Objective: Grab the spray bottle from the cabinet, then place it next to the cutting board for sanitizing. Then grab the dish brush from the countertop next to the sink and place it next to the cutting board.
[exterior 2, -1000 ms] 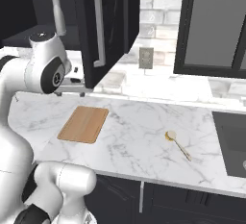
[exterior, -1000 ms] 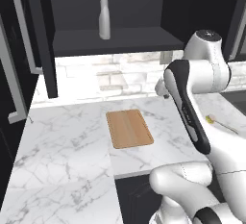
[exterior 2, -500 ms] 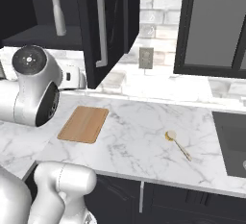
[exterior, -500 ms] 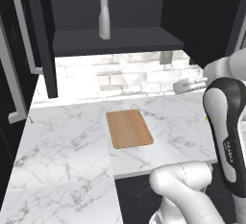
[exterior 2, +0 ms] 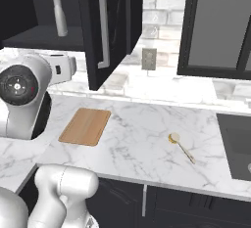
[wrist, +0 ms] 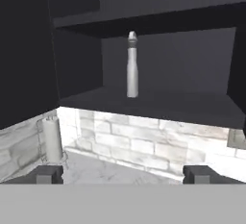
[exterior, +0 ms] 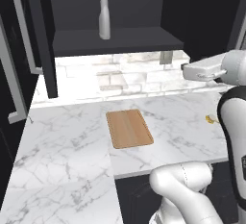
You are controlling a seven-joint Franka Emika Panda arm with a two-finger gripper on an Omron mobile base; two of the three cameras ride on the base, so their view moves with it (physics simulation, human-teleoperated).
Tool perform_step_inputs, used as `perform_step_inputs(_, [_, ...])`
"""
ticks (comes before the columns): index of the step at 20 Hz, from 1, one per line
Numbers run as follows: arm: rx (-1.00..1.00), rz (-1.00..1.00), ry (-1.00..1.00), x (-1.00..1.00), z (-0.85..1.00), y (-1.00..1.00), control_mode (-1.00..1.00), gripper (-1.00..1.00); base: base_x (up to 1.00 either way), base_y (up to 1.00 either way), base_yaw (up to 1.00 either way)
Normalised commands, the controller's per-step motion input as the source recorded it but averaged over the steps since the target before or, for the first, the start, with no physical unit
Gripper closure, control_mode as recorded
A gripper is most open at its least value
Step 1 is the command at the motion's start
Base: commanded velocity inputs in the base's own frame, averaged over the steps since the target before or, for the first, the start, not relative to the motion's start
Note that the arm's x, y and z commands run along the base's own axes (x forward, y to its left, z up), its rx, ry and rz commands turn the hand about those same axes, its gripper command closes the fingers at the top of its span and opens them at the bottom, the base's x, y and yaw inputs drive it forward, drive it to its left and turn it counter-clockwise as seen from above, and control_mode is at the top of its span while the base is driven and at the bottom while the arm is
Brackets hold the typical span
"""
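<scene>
Left base view, marble countertop, cutting board, brick wall, tool wide, empty.

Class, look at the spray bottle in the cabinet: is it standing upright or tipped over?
Upright. The spray bottle stands on its wider base on the cabinet shelf, nozzle head at the top.

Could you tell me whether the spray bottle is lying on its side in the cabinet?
No, the spray bottle stands upright on the cabinet shelf.
</scene>
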Motion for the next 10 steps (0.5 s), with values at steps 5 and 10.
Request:
perform_step_inputs(5, [0.02, -0.01, -0.41, 0.04, 0.42, 0.51, -1.00, -1.00, 0.00, 0.00, 0.00])
perform_step_inputs(10, [0.00, -0.05, -0.18, 0.19, 0.37, 0.42, -1.00, -1.00, 0.00, 0.00, 0.00])
